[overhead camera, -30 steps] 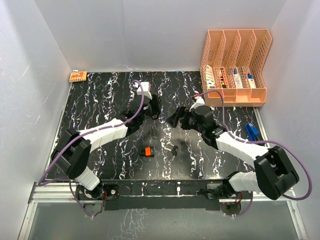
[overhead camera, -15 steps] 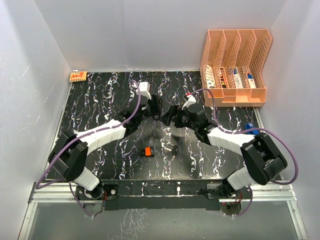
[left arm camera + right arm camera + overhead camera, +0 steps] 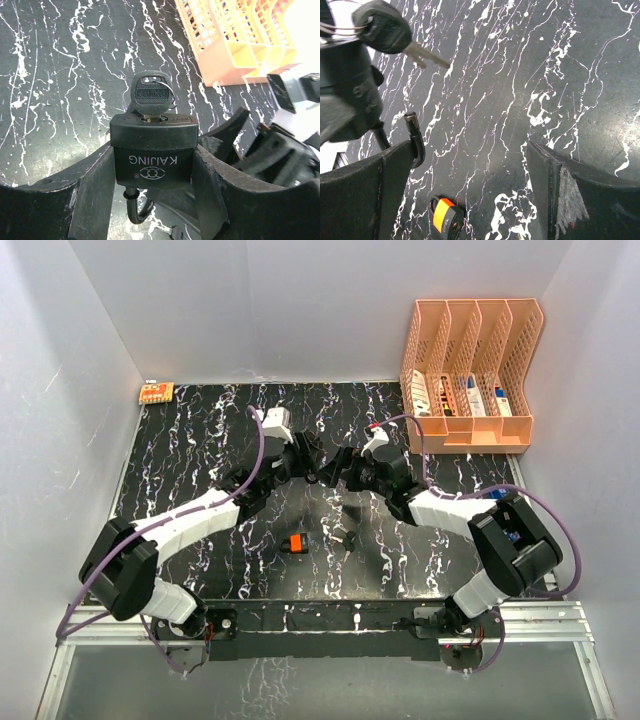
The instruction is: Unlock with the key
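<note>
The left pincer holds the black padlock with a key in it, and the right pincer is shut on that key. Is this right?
No: the right pincer is open and empty, as the right wrist view shows. The left pincer does hold the black padlock with a key in it.

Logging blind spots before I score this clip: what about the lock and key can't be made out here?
- Left wrist: the shackle of the black KAIJING padlock is partly hidden behind its body and the left gripper, but its hook is in view and it is open.
- Top external: the black-headed key in it is too small to pick out.
- Right wrist: that padlock is blurred and cut by the left edge; the small orange padlock is cut by the bottom edge.
</note>
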Robot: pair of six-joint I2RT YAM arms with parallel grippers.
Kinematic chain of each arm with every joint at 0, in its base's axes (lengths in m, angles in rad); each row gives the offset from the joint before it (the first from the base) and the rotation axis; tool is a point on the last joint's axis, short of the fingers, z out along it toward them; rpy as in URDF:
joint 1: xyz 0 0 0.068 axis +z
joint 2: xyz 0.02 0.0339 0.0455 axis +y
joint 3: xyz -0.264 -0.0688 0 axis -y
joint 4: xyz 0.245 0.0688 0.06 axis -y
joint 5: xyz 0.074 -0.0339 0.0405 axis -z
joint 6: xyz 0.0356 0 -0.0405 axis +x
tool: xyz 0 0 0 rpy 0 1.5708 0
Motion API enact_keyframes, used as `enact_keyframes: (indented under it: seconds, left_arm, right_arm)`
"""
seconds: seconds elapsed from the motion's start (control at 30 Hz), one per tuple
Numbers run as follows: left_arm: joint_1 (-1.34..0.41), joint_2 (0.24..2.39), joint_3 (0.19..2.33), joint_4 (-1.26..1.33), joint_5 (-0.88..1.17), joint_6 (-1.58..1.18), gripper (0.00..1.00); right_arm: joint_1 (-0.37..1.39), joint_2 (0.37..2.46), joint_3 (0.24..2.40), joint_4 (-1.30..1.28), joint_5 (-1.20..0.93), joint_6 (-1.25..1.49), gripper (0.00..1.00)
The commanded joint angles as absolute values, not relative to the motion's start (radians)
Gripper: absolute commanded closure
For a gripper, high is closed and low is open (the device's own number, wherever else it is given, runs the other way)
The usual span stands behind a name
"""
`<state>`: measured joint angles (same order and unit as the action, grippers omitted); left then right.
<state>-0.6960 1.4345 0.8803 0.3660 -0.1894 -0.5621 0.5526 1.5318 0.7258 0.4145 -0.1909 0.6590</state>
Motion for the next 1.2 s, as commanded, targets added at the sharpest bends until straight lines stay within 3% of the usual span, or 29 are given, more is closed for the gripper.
enact_keyframes:
  seconds: [0.0,0.37,0.6,0.77,1.03,1.17]
  left_arm:
    - [-0.698,1.327,0.884,0.494,-0.154,-0.612,1.00]
    - [-0.695,1.364,0.896,0.533,-0.126,-0.658,1.00]
    - [-0.669,1.414,0.935,0.430,-0.240,-0.577,1.00]
    - [-0.637,1.467,0.975,0.357,-0.319,-0.523,1.00]
    - [-0.575,1.700,1.194,0.083,-0.536,-0.359,1.00]
    - [-0.528,1.846,1.304,0.007,-0.516,-0.325,1.00]
  right_arm:
    - [0.535,1.561,0.775,0.500,-0.213,0.664,0.07]
    - [0.532,1.607,0.790,0.533,-0.271,0.673,0.08]
    - [0.499,1.431,0.715,0.514,-0.204,0.662,0.07]
    - [0.481,1.333,0.727,0.352,-0.147,0.598,0.06]
    - [0.471,1.201,0.679,0.256,-0.082,0.548,0.04]
    - [0.468,1.159,0.670,0.229,-0.078,0.539,0.04]
